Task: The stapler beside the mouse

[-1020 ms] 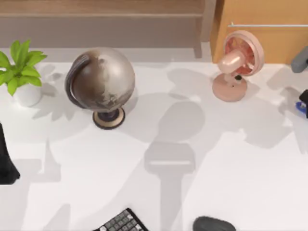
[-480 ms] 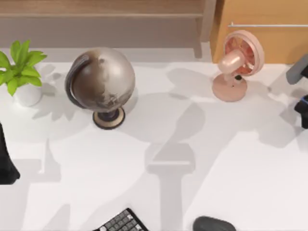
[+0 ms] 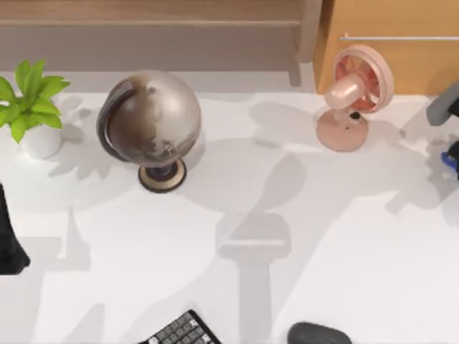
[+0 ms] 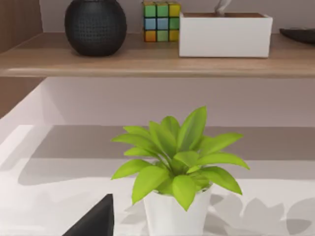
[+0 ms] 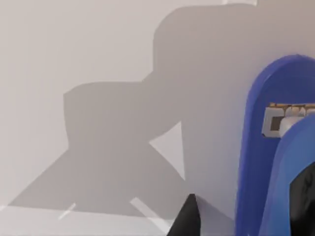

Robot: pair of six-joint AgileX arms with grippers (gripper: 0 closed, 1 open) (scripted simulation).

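The blue stapler (image 3: 450,162) lies at the table's far right edge, just past the pink fan. In the right wrist view the stapler (image 5: 258,162) is close up, with its staple slot showing. My right gripper (image 5: 246,211) is open and straddles it: one dark fingertip (image 5: 186,219) stands apart from the stapler's side, the other sits at its far side. The dark mouse (image 3: 317,334) rests at the table's front edge, far from the stapler. My left arm (image 3: 10,240) is parked at the left edge.
A pink fan (image 3: 353,97) stands back right and a globe (image 3: 150,122) back left of centre. A potted plant (image 3: 32,107) is at the far left. A keyboard (image 3: 179,331) corner lies at the front edge. A shelf (image 4: 157,59) runs behind the table.
My right arm is about where it was, with its dark gripper still mostly out of the top view. The stapler, mouse and left arm have not moved.
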